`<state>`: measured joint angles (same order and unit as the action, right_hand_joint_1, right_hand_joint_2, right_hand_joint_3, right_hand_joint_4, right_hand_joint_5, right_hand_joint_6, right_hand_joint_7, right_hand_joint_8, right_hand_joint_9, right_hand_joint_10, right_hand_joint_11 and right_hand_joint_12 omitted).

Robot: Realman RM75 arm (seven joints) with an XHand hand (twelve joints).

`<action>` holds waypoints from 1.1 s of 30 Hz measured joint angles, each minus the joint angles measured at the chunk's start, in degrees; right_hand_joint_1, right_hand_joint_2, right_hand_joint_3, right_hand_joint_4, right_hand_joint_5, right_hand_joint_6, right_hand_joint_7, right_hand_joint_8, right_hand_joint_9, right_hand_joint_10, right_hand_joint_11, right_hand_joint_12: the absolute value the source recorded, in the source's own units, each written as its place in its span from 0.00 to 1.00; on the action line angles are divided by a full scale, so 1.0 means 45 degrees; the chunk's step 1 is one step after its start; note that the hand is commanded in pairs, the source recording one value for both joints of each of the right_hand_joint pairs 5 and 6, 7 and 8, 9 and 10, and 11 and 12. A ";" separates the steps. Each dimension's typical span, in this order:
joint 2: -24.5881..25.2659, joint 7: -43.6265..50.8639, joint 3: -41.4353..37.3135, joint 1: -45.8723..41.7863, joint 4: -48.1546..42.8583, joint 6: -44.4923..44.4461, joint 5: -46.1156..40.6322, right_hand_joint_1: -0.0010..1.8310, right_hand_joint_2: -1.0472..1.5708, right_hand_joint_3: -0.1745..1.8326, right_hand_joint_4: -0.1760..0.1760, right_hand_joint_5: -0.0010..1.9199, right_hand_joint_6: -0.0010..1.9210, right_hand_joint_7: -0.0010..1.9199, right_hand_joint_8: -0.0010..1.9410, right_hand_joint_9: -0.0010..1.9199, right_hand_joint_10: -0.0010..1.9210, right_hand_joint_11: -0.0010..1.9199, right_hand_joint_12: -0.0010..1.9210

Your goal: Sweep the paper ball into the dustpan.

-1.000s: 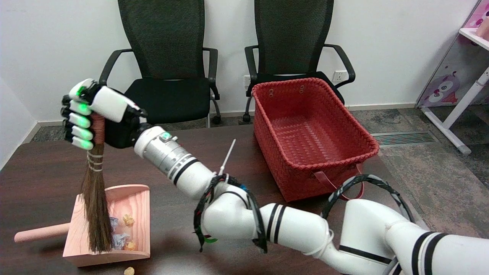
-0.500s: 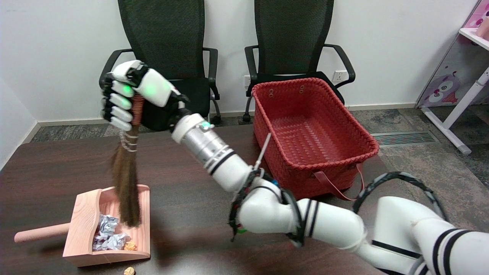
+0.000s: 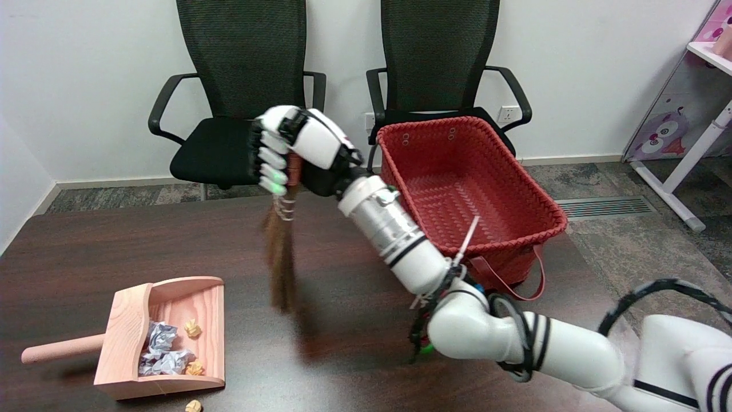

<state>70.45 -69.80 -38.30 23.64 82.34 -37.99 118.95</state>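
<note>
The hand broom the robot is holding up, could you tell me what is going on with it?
The right robot hand grips a small hand broom by its handle, bristles hanging above the dark table. The pink dustpan holds crumpled paper balls; one small scrap lies just outside its near edge.

pink dustpan (image 3: pixel 131 320), red woven basket (image 3: pixel 463 189), dark brown table (image 3: pixel 86 252), brown broom (image 3: pixel 281 257).

Crumpled paper balls (image 3: pixel 162 355) inside pink dustpan (image 3: pixel 127 320); broom (image 3: pixel 282 257) seemingly airborne.
</note>
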 measured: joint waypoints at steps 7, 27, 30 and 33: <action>-0.0975 0.0901 -0.0279 -0.0427 0.0403 -0.0183 -0.0576 0.43 0.95 1.00 0.49 1.00 1.00 1.00 0.99 1.00 1.00 1.00 1.00; -0.1242 0.1832 -0.0099 0.0099 -0.2244 -0.0374 -0.2827 0.41 0.97 1.00 0.49 1.00 1.00 1.00 0.99 1.00 1.00 1.00 1.00; -0.1139 0.1896 -0.0094 0.0227 -0.2631 -0.0398 -0.3166 0.41 0.97 1.00 0.49 1.00 1.00 1.00 0.99 1.00 1.00 1.00 1.00; -0.1053 0.1951 -0.0094 0.0371 -0.2970 -0.0416 -0.3472 0.41 0.97 1.00 0.49 1.00 1.00 1.00 0.99 1.00 1.00 1.00 1.00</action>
<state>65.71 -61.02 -38.72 25.31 68.98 -39.86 103.33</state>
